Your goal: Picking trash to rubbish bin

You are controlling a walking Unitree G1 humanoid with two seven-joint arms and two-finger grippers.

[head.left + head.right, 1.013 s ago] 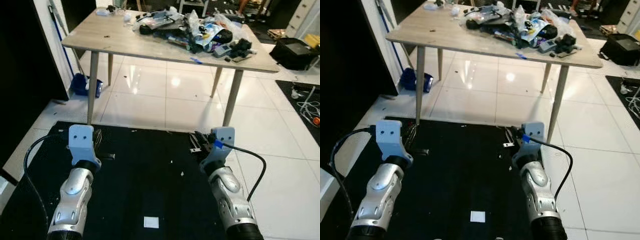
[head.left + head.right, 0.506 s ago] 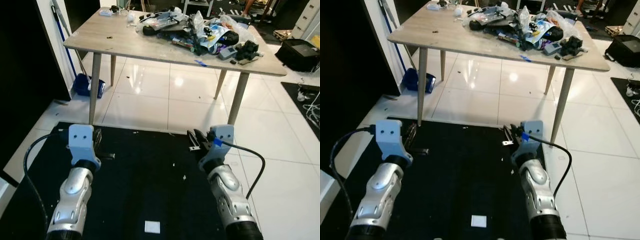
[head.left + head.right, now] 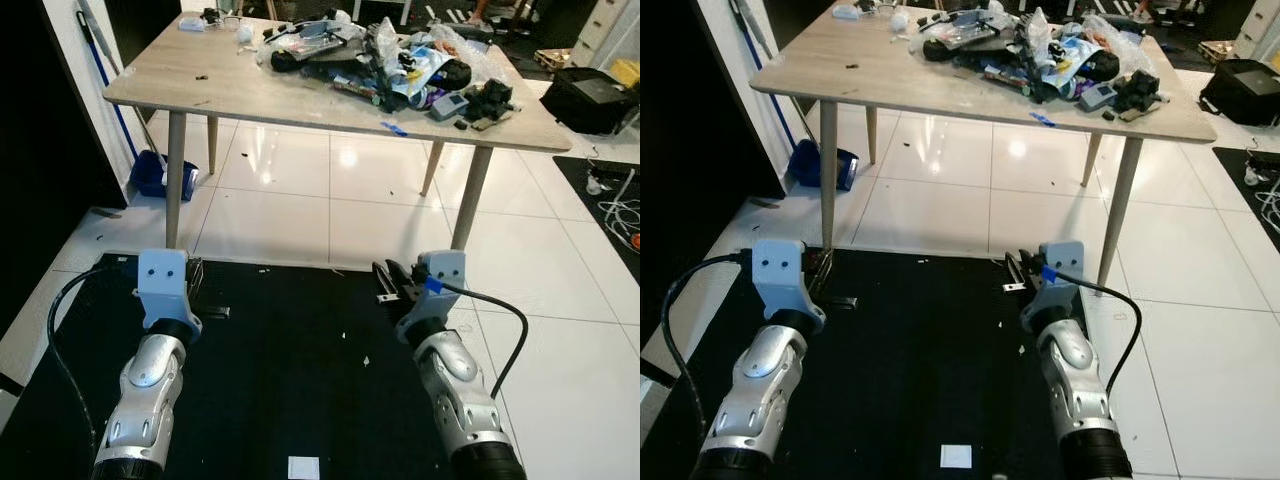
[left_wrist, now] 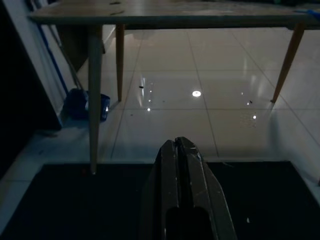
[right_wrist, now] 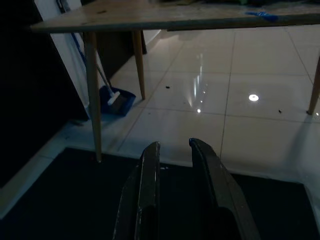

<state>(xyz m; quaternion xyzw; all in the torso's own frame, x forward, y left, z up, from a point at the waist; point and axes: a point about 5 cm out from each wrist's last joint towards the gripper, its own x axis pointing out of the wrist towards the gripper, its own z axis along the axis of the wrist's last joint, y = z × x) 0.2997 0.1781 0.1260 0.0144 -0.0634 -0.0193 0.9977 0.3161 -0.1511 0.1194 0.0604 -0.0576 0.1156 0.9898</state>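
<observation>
Trash pile (image 3: 400,60): a heap of wrappers, plastic bags and dark small items lies across the middle and right of the wooden bench (image 3: 200,75), near its back edge; a blue scrap (image 3: 394,127) lies apart from the heap, near the bench's front edge. The bench stands on slanted wooden legs over glossy white floor tiles (image 3: 290,200) that reflect ceiling light. A black mat (image 3: 290,380) covers the floor in front of the bench, dotted with small white specks; a white square scrap (image 3: 303,467) lies on it between the two arms, closer to the robot than either end effector.

Left end effector (image 4: 181,150): held high over the mat's left side, well apart from the trash pile, with its two fingers pressed together and nothing between them. Right end effector (image 5: 173,150): held high over the mat's right side, just short of the bench's front right leg (image 3: 468,195), fingers parted with a clear gap and holding nothing. Both point toward the bench.

Surroundings: a blue dustpan (image 3: 153,176) rests against the white wall at the left, beside a long handle (image 3: 100,60). A black bag (image 3: 590,100) sits on the floor at the far right, with cables (image 3: 610,195) on a second dark mat nearby.
</observation>
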